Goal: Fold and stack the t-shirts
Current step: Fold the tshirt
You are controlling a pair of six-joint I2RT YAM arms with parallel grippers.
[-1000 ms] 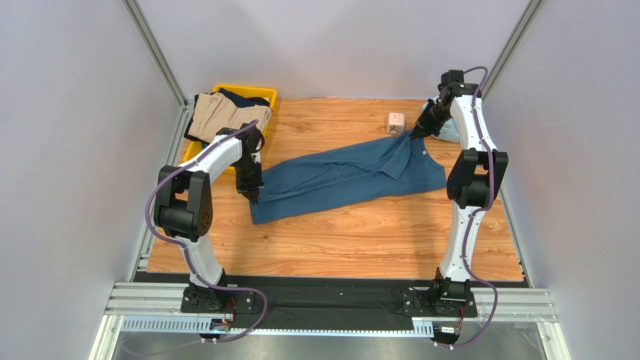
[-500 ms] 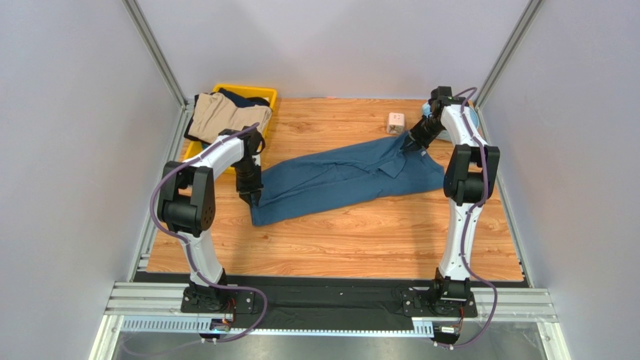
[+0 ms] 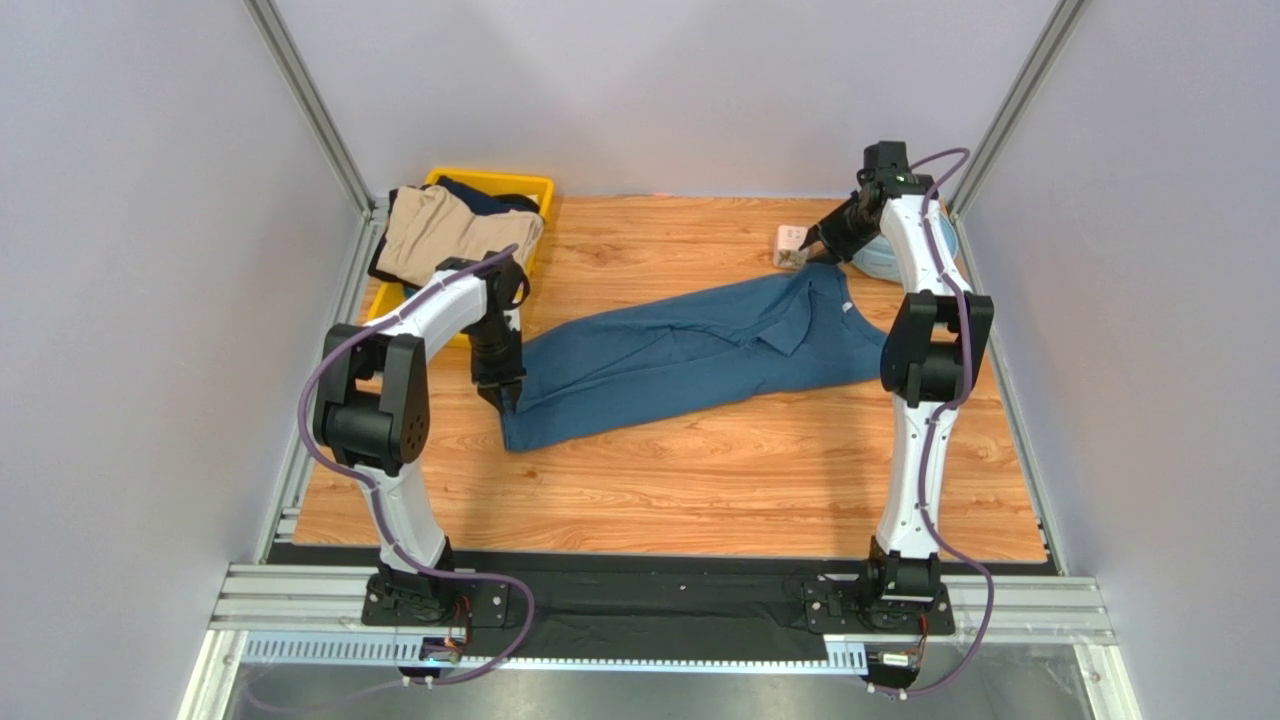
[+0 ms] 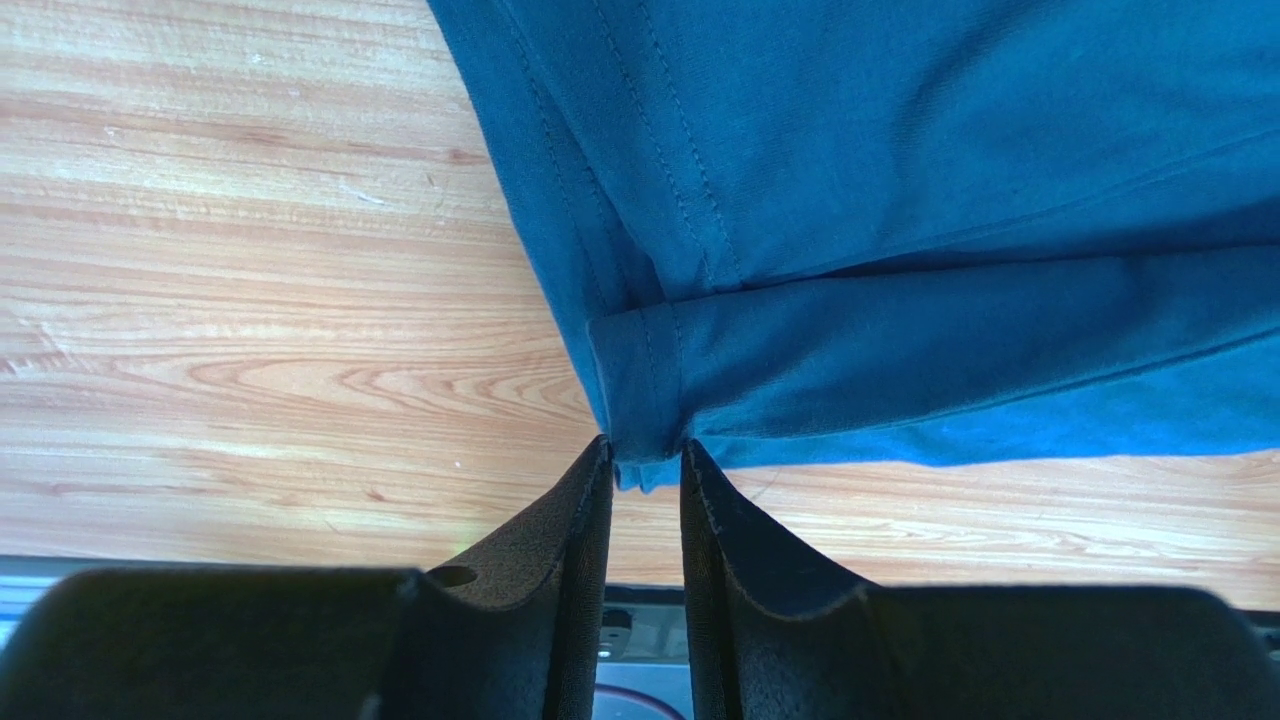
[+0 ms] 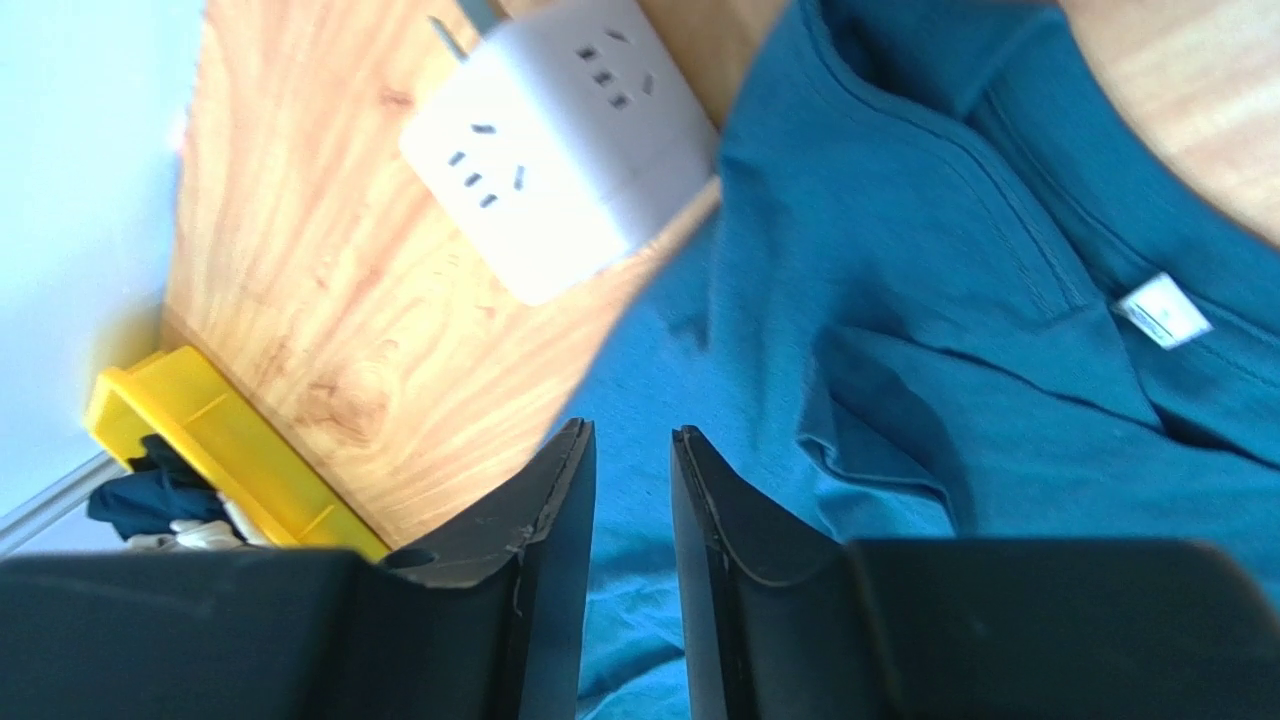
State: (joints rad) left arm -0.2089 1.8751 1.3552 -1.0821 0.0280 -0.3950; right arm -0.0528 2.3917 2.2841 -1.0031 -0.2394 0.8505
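From above, the teal shirt (image 3: 691,353) lies spread aslant across the table (image 3: 676,480). The left gripper (image 3: 508,398) is at its near-left corner. The right gripper (image 3: 819,249) is at its far collar end, beside a white plug block (image 3: 792,245). A tan shirt (image 3: 448,233) and a navy shirt (image 3: 489,195) are heaped in the yellow bin (image 3: 537,189).

Left wrist: the fingers (image 4: 579,510) are slightly parted, with the hem corner at their tips, not pinched.

Right wrist: the fingers (image 5: 549,510) are narrowly apart and empty, over cloth near the collar.

Teal t-shirt (image 3: 699,353) lies between left gripper (image 3: 508,393) and right gripper (image 3: 815,246), seemingly ungripped
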